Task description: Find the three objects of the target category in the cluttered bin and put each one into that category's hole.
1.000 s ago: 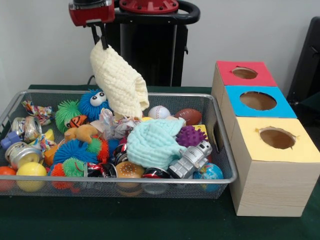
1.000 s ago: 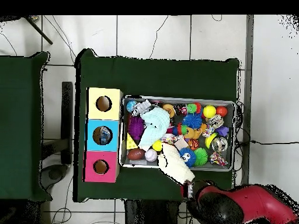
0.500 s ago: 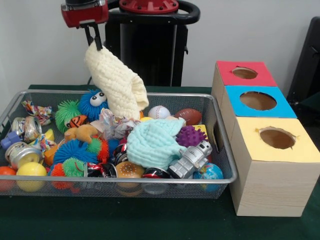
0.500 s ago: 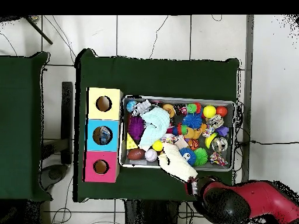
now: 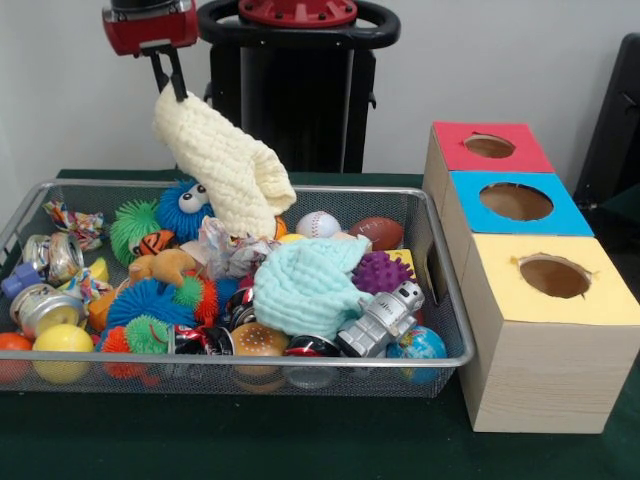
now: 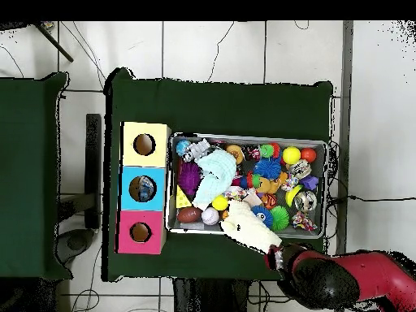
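Note:
My gripper [image 5: 167, 83] is shut on one corner of a cream knitted cloth [image 5: 222, 164], which hangs above the back left of the wire bin [image 5: 440, 262]. From above, the cream cloth [image 6: 252, 229] overlaps the bin's near edge, with the gripper [image 6: 274, 252] outside it. A mint green cloth [image 5: 305, 285] lies on the pile in the bin's middle. To the right stand the red box [image 5: 487, 146], blue box [image 5: 515, 203] and yellow box [image 5: 553, 277], each with a round hole on top.
The bin holds spiky rubber balls [image 5: 148, 300], a blue googly-eyed ball [image 5: 188, 205], a purple spiky ball [image 5: 381, 270], a baseball [image 5: 318, 224], a toy football [image 5: 378, 232], a silver robot [image 5: 381, 319], cans [image 5: 45, 305], a globe ball [image 5: 418, 345] and a yellow ball [image 5: 61, 341].
The gripper has carried the cream cloth toward the left of the front view. The other bin items have stayed put.

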